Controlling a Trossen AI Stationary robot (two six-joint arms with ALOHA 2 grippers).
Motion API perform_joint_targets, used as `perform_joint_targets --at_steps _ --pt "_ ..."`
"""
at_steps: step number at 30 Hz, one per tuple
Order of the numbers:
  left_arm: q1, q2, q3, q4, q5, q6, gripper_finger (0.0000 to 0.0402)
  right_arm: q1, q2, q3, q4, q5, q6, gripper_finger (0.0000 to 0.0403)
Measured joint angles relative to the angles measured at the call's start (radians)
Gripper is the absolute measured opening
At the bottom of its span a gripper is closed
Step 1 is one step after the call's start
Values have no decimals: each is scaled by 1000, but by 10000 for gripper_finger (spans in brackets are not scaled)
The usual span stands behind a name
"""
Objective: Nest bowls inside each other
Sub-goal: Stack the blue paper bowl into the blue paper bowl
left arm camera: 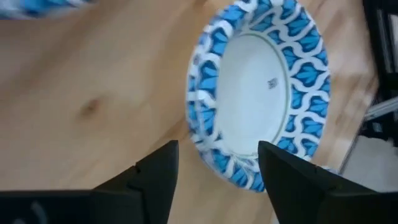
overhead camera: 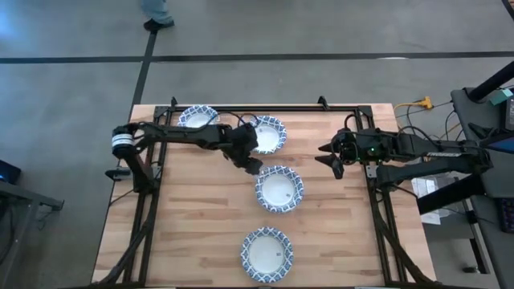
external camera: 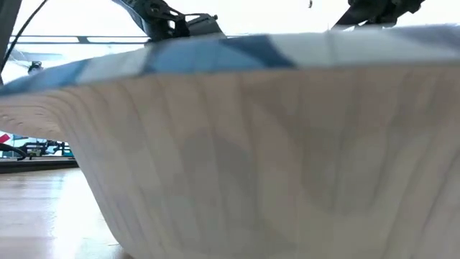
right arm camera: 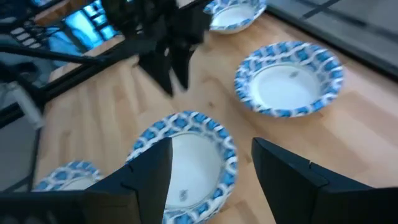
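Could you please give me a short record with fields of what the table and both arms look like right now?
bowls in the high view: four, on the wooden table
far-left bowl: partly under the left arm
far-centre bowl: beside the left claw
middle bowl: apart from the others
near bowl: by the table's near edge
nesting: none visible yet
left claw: open, empty, between the far-centre and middle bowls
right claw: open, empty, at the table's right side

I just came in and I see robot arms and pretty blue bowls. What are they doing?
The robot is stacking bowls. Its left gripper, open, hangs over the table between the far middle bowl and the centre bowl. The right gripper, also open, waits at the right side. Another bowl sits at the far left and one near the front; none are nested yet.
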Motion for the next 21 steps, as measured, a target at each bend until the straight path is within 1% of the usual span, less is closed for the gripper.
perform_joint_targets --at_steps 2,4,8,10,13,15,17,19,21 --pt "1 -52 -2 -57 -42 28 204 3 -1 0 -2 -42 12 215" --pt "-1 -113 -3 -78 -76 64 204 14 -1 0 -8 -81 19 215" --pt "-21 -243 -26 -111 -94 190 205 69 -2 -21 -7 -134 91 215" --pt "-44 -310 -39 -146 -98 246 205 122 -1 -47 -3 -142 170 215" --pt "-87 -402 -59 -184 -98 308 205 221 1 -115 28 -144 355 215" --pt "-118 -464 -90 -181 -98 325 205 301 1 -180 111 -137 500 215" --pt "-150 -526 -128 -183 -98 328 205 387 16 -256 272 -95 647 215" --pt "-177 -590 -175 -181 -98 322 205 482 47 -338 469 4 780 215" --pt "-203 -651 -228 -182 -98 318 205 576 111 -402 685 143 878 215"
